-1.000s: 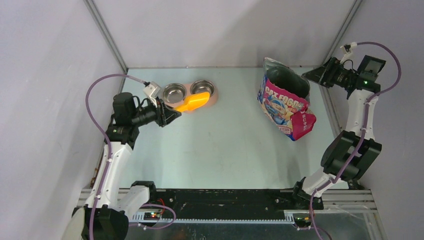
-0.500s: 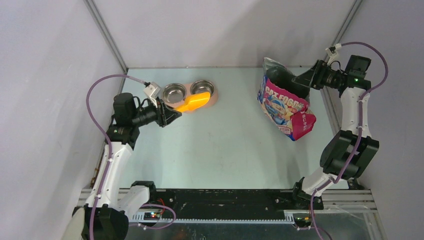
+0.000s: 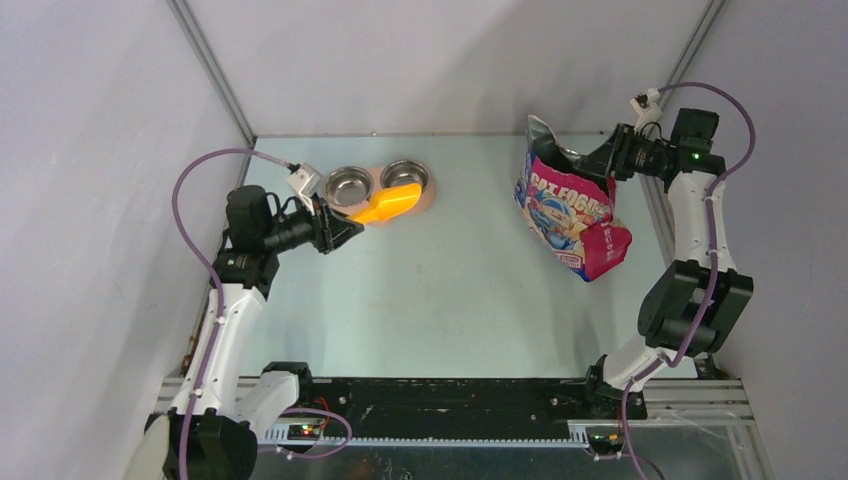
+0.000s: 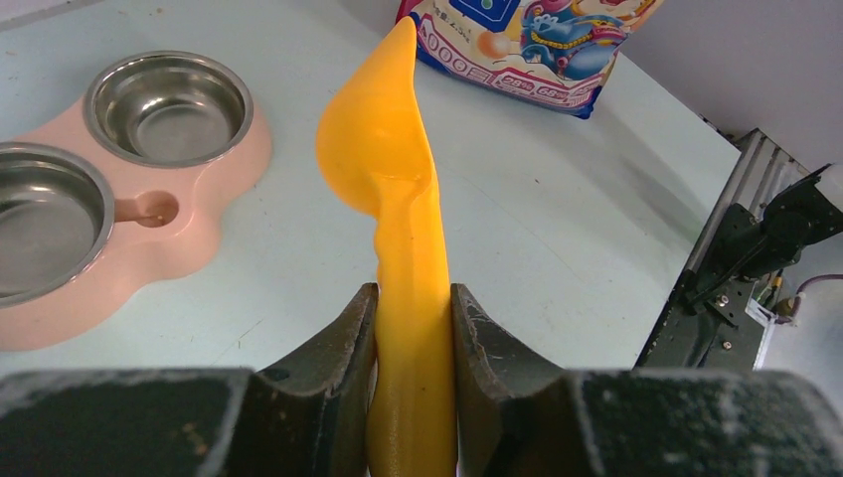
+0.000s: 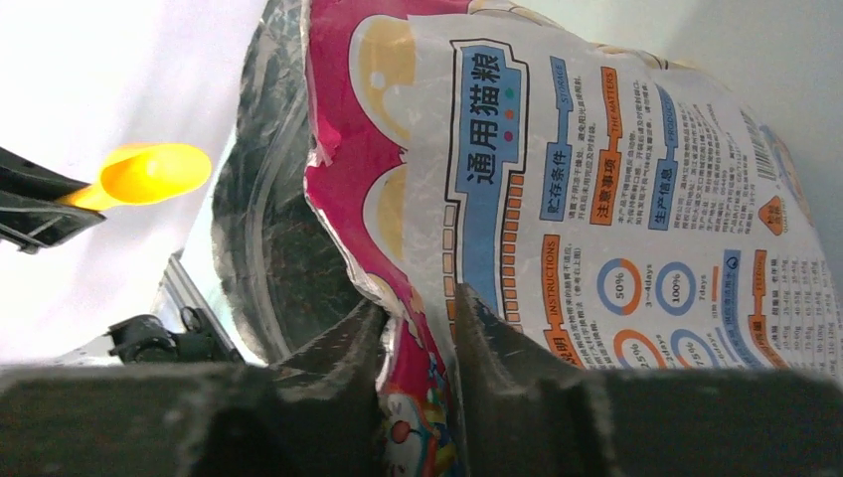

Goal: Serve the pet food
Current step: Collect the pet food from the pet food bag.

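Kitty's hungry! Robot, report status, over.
Left gripper: jaws clamp yellow scoop. Right gripper: jaws pinch cat food bag rim. Bowls empty; nothing blocking.

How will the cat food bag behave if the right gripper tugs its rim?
Probably floppy: the cat food bag wall creases where the right gripper pinches it. Glossy film may slip. Standing open-topped, it could tip and spill.

Pale grey walls [image 3: 440,60] enclose pale green table [image 3: 450,300]; metal posts [image 3: 212,72] at corners; lighting even, probably overhead.
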Available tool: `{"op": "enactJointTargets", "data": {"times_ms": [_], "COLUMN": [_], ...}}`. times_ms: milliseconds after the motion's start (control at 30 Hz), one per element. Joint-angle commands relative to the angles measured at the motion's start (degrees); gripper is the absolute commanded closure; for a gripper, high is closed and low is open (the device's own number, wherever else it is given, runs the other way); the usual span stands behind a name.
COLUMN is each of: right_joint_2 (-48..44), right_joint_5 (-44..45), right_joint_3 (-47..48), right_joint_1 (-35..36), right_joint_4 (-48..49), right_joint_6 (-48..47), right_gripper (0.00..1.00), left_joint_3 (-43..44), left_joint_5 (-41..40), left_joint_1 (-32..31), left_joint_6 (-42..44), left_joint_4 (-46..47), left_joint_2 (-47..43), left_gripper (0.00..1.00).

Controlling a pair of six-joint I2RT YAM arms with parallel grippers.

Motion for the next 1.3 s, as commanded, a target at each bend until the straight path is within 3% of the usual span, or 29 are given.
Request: {"op": "enactJointTargets", "data": {"times_ms": [0,133,333,667,967,1267], "right_joint_2": [-2.2,-3.7,-7.1,-18.7,-24.6,-21.8], "right_joint_5": [5.3,8.8,15.6,28.4,37.4,52.2], "right_joint_3": [1.7,1.5,0.1,-5.8,-11.8,-14.2], "right_joint_1": [1.2,2.6,5.4,9.8,26.1,39.1], "right_joint_4": [-0.7,-1.1,-1.3,5.8,11.5,19.0], "right_joint_6": [-1.6,-2.8,-5.8,-5.9,-2.4,4.5], "right_gripper": [0.73,0.91,1.0,1.0,1.0,1.0], "left_joint_3": [-0.2,-0.2,-0.3,-0.5,-0.7,1.8], "left_joint_5": [1.7,1.8,1.8,1.3,0.4,-1.4], "left_joint_1": [0.4,0.4,0.4,0.4,0.4,0.4], "left_joint_6": [-1.5,-1.6,-2.0,-2.3,-2.4,-2.6], "left_joint_4": [2.4,2.6,2.8,3.1,3.2,1.9], "left_joint_2": [-0.2,0.0,0.2,0.3,0.4,1.1], "left_gripper": [1.0,1.0,1.0,1.0,1.0,1.0]}}
